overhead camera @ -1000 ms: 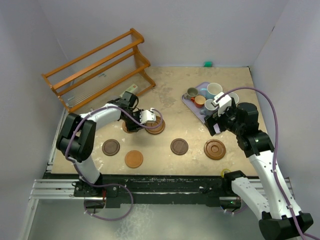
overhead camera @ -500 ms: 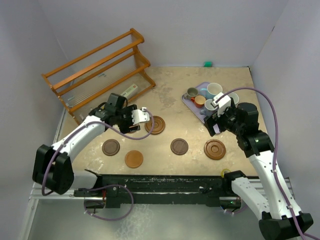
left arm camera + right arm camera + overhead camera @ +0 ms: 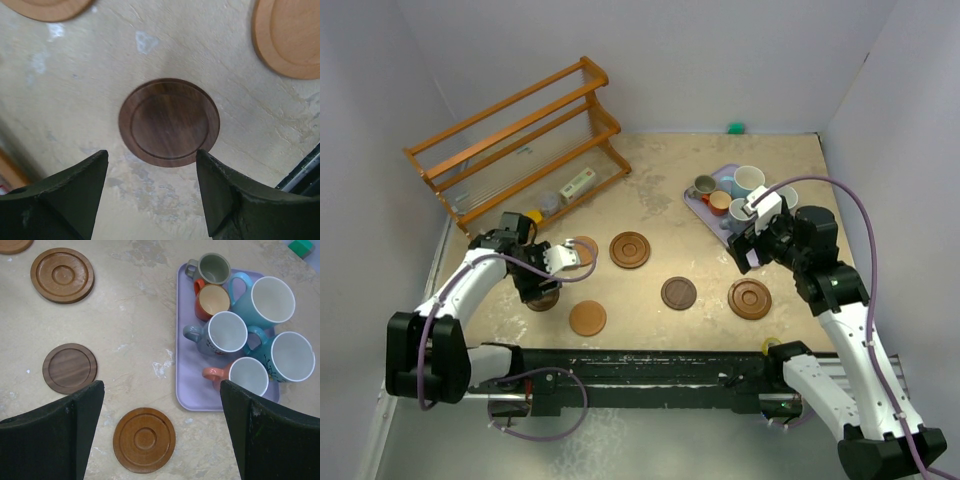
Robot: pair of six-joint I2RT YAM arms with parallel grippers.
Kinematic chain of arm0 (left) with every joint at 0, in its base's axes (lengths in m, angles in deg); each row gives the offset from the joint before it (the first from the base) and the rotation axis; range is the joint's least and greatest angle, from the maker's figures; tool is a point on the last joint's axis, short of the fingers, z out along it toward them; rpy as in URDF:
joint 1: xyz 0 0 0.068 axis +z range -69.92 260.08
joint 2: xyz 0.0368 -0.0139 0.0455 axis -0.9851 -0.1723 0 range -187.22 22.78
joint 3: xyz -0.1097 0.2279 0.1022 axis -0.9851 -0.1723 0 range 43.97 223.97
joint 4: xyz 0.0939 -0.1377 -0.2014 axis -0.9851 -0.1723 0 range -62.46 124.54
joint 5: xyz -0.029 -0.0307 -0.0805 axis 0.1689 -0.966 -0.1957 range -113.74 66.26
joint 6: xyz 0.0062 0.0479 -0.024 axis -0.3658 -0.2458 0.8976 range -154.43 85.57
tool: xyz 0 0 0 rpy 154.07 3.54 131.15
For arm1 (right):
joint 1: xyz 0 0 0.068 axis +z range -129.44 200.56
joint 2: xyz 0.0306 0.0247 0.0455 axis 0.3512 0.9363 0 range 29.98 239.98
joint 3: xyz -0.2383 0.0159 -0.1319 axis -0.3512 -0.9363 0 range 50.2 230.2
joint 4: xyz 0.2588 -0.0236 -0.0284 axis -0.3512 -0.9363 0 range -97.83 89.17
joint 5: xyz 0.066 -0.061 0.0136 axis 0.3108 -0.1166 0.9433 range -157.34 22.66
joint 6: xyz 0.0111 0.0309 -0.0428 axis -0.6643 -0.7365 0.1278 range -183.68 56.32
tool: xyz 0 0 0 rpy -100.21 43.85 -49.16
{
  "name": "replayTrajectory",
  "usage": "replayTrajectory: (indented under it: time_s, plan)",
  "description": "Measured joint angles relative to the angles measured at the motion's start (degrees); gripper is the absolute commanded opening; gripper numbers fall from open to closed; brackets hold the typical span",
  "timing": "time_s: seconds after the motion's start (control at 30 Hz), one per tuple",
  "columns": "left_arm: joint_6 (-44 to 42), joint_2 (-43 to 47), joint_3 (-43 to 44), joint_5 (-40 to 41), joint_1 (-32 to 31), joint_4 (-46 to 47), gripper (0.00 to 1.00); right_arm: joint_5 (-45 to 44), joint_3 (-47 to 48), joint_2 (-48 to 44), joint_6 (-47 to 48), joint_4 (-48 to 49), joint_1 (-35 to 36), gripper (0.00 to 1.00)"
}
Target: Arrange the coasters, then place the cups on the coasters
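Observation:
Several wooden coasters lie on the table: a ringed coaster [image 3: 630, 249], a small coaster [image 3: 585, 247] beside it, a tan coaster [image 3: 588, 318], a dark coaster [image 3: 679, 292] and a second ringed coaster [image 3: 749, 298]. My left gripper [image 3: 558, 262] is open over the left side, and a dark brown coaster [image 3: 169, 122] lies flat just ahead of its empty jaws [image 3: 151, 157]. The cups [image 3: 227, 332] stand together on the lavender tray [image 3: 192, 390]. My right gripper [image 3: 161, 385] hangs wide open above the tray's near-left corner, holding nothing.
A wooden rack [image 3: 520, 140] stands at the back left, with small items [image 3: 578, 185] at its foot. A green block [image 3: 736, 127] sits by the back wall. Pale walls close in the table on both sides.
My left gripper has drawn back leftward from the ringed coaster and its jaws have opened. The small coaster beside the ringed one now shows. The right arm has not moved.

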Motion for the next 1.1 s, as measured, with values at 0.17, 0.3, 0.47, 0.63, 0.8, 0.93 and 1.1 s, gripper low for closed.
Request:
replayTrajectory:
  time_s: [0.17,0.3,0.47,0.63,0.8,0.93,1.1]
  plan:
    - [-1.79,-5.66,-0.9,0.9,1.95,0.46,0.65,0.04,0.0,-1.01,0.07,-0.04,0.0,1.0]
    - [-2.82,-9.11,-0.61,1.09,3.69,0.76,0.65,0.11,0.0,-1.29,0.07,-0.07,0.0,1.0]
    - [-3.65,-10.91,0.5,1.03,4.94,1.03,0.64,0.13,0.0,-1.27,0.22,-0.09,-0.02,1.0]
    - [-4.09,-13.27,1.84,0.59,5.84,1.05,0.57,0.15,0.0,-1.22,0.28,-0.15,0.0,1.0]
    - [-3.74,-15.39,3.28,-0.52,5.95,-0.44,0.44,0.15,-0.02,-1.18,0.28,-0.46,0.0,1.0]
    - [-2.73,-16.44,4.15,-2.19,5.95,-0.83,0.38,0.15,-0.04,-1.18,0.31,-0.48,0.0,1.0]
    - [-0.92,-17.05,4.72,-3.89,5.18,0.11,0.3,0.17,-0.37,-1.16,0.33,-0.55,-0.02,1.0]
